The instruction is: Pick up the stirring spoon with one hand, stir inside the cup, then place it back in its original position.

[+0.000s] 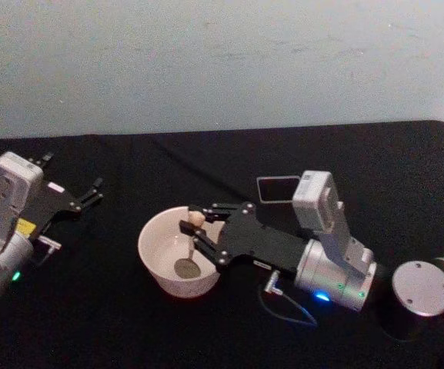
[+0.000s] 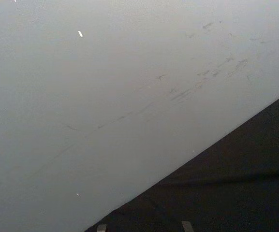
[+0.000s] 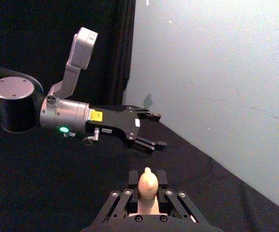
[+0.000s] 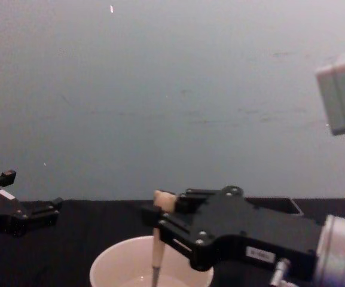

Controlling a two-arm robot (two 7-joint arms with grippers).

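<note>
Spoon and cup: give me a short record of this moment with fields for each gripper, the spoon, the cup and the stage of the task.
right gripper: over the cup, shut on the spoon's pale handle
spoon: roughly upright, bowl end down inside the cup
cup: upright on the black table, near its middle
left gripper: open, parked to the left, apart from the cup
holder: dark square, behind the right gripper
stage: spoon in the cup, not yet put back
</note>
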